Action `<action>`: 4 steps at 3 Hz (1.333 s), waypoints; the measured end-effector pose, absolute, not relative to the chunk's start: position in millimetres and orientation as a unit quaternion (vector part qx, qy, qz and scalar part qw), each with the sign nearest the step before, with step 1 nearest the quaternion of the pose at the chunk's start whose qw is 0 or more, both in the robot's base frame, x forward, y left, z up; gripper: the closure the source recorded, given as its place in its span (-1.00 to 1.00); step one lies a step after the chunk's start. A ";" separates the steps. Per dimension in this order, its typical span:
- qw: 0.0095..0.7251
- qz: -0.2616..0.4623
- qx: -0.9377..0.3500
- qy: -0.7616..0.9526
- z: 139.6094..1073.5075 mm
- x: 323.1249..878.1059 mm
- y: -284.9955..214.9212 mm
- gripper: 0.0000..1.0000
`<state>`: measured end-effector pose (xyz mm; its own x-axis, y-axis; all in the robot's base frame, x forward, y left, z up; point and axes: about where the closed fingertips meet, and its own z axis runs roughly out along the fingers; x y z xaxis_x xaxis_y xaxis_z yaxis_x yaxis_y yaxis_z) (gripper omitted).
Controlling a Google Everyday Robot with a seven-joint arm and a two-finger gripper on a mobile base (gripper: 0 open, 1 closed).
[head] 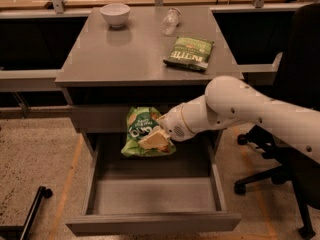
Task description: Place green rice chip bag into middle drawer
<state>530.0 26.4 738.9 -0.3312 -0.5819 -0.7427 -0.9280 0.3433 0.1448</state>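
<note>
The green rice chip bag is a crinkly light-green pouch with a round dark-green logo. My gripper is shut on it and holds it in the air over the back of the open middle drawer, just in front of the closed top drawer front. The white arm reaches in from the right. The drawer is pulled out toward the camera and its grey floor is bare.
On the cabinet top stand a white bowl, a toppled clear cup and a flat dark-green bag with white text. A black office chair stands at the right. A black bar lies on the floor at lower left.
</note>
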 end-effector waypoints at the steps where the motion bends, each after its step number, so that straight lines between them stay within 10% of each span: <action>1: 0.302 0.291 -0.489 0.765 730.4 534.1 27.6 1.00; 4: 0.226 0.320 -0.504 0.770 584.4 514.0 46.7 1.00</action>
<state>514.0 46.7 584.4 -0.3897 -0.6305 -0.6713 -0.9206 0.2870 0.2648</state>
